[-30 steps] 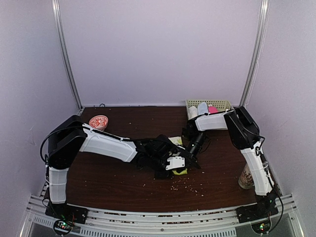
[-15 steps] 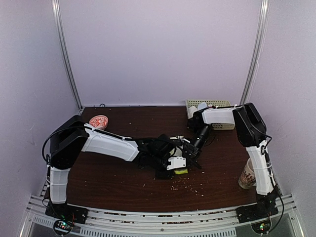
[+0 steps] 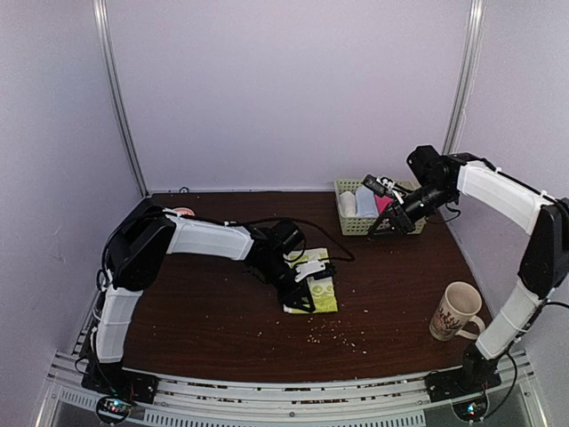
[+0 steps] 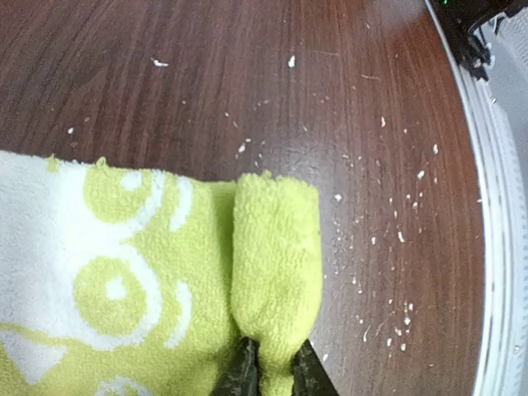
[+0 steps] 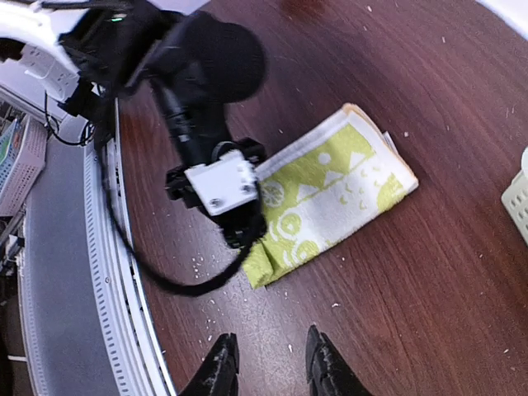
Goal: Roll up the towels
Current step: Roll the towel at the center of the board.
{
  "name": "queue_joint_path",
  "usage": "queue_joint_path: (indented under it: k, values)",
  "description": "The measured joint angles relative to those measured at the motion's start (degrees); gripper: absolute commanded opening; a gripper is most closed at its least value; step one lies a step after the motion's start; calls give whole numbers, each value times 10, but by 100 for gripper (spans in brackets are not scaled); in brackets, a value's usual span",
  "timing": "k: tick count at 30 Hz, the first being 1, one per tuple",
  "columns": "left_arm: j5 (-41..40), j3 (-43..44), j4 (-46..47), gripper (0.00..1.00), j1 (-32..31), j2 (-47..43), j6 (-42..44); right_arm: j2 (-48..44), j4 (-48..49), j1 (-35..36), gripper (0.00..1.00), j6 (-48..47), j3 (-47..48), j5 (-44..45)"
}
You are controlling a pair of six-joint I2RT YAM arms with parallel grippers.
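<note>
Brown crumbed table [image 3: 222,338], mug [image 3: 455,310], basket [image 3: 356,221], left hand [image 4: 272,373] pinching yellow-green towel [image 4: 148,264]

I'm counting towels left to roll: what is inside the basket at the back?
Visible in the basket: a white cloth, a light-blue cloth and a sliver of pink towel. The right pincer and its arm cover the basket's right part, so anything there is hidden.

Soft even light, faint shadows, wrist cams warped at edges
</note>
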Motion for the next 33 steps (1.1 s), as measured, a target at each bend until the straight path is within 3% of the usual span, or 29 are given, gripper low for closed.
queue_joint_path:
  k: [4,10,13,17,24,33]
  values:
    - [79,43,-38,15,22,36,-39,-81,23,18,30,-53,-50,-16]
    - [178,69,-66,15,45,72,-94,-91,-29,97,31,-170,-89,-33]
    - [212,75,-75,15,52,85,-111,-110,18,163,41,-154,-142,17]
    - [228,83,-83,14,55,94,-125,-142,123,249,46,-99,-222,159]
    - [234,90,-92,14,56,100,-136,-66,264,313,51,-67,-231,303]
    - [236,94,-97,14,58,103,-141,42,345,347,49,-76,-231,349]
